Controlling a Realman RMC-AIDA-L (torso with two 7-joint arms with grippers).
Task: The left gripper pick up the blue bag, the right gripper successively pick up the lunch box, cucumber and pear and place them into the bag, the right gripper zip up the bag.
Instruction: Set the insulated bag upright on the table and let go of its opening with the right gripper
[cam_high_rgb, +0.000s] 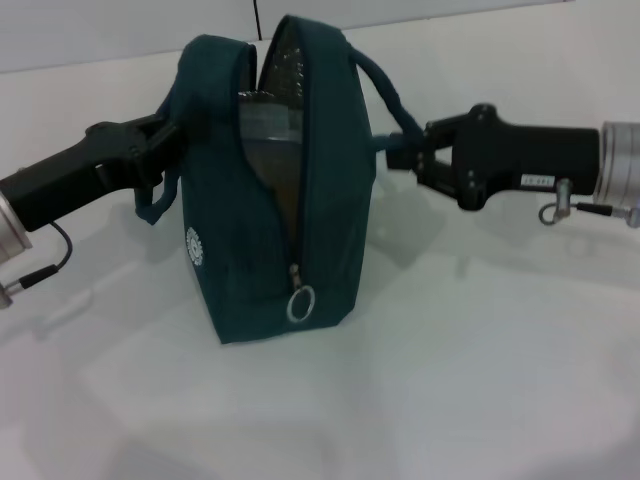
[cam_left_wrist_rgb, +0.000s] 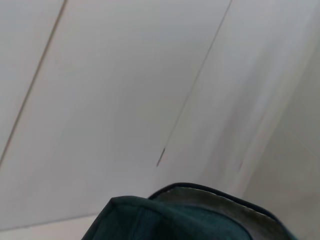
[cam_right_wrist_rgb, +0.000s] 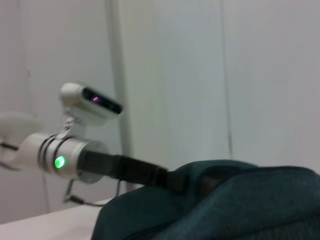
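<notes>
The blue bag (cam_high_rgb: 265, 200) stands upright mid-table, its zip open along the top and its silver ring pull (cam_high_rgb: 301, 303) low on the near end. Through the gap shows a pale clear box, the lunch box (cam_high_rgb: 268, 118). The cucumber and the pear are hidden. My left gripper (cam_high_rgb: 168, 135) is shut on the bag's left side by its handle; the right wrist view shows the same grip (cam_right_wrist_rgb: 167, 178) on the bag (cam_right_wrist_rgb: 225, 205). My right gripper (cam_high_rgb: 398, 150) is closing on the bag's right handle (cam_high_rgb: 385, 90). The left wrist view shows only the bag's rim (cam_left_wrist_rgb: 200, 212).
The bag stands on a white table (cam_high_rgb: 450, 380) with a white wall behind. The left arm's silver wrist with its green light (cam_right_wrist_rgb: 60, 161) and its camera (cam_right_wrist_rgb: 92, 100) appear in the right wrist view.
</notes>
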